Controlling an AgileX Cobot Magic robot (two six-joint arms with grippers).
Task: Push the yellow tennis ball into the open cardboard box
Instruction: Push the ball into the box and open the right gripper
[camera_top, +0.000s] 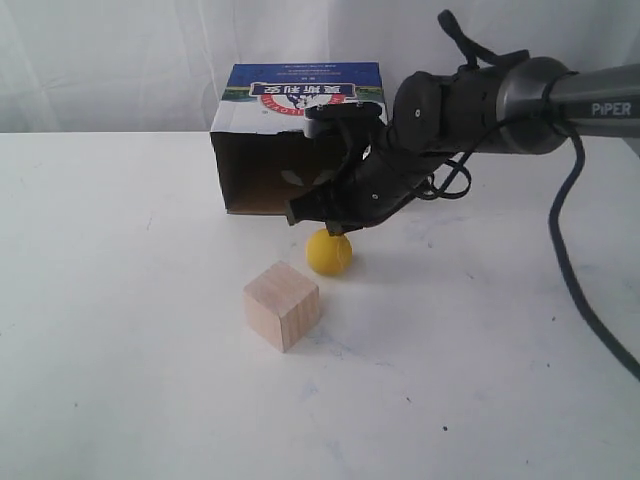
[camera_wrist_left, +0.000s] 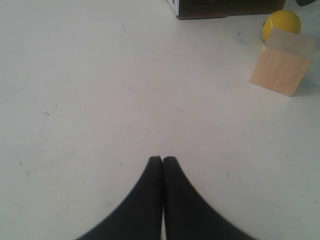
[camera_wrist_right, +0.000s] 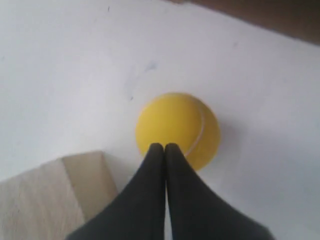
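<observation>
The yellow tennis ball (camera_top: 329, 252) rests on the white table just in front of the open cardboard box (camera_top: 270, 170), whose dark opening faces the ball. My right gripper (camera_top: 325, 222) hangs shut directly above the ball, over its side away from the box mouth. In the right wrist view the closed fingertips (camera_wrist_right: 164, 146) overlap the ball (camera_wrist_right: 177, 122); whether they touch it is unclear. The left gripper (camera_wrist_left: 162, 159) is shut and empty over bare table, far from the ball (camera_wrist_left: 281, 23), and does not show in the exterior view.
A pale wooden cube (camera_top: 281, 304) stands just in front and left of the ball, close to it, and shows as well in the wrist views (camera_wrist_left: 282, 62) (camera_wrist_right: 45, 200). The right arm's cable (camera_top: 575, 270) trails down the right side. White table (camera_top: 120, 300) spreads all around.
</observation>
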